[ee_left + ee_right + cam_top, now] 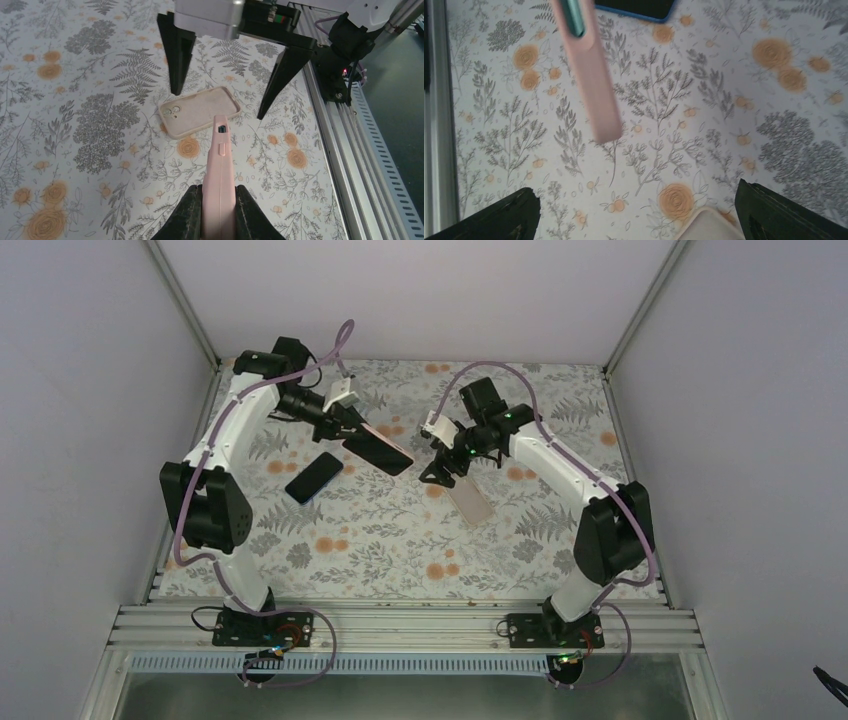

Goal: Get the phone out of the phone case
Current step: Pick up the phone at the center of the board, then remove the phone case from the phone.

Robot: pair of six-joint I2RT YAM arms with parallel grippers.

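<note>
My left gripper [352,430] is shut on a pink case with a phone in it [382,449] and holds it edge-up above the table; in the left wrist view the case [219,160] sticks out from between the fingers [189,215]. My right gripper [440,474] is open and empty, hovering over an empty beige case [470,503] that lies flat on the table. The right wrist view shows the held pink case [591,75] with a teal phone edge inside it, apart from my open right gripper [639,220]. The beige case's corner [709,225] lies between the right fingers.
A dark phone with a blue rim [314,477] lies flat on the floral tablecloth left of centre; it also shows in the right wrist view [636,7]. The beige case [199,111] lies below the right arm's fingers [177,60]. An aluminium rail [345,145] runs along the table's near edge.
</note>
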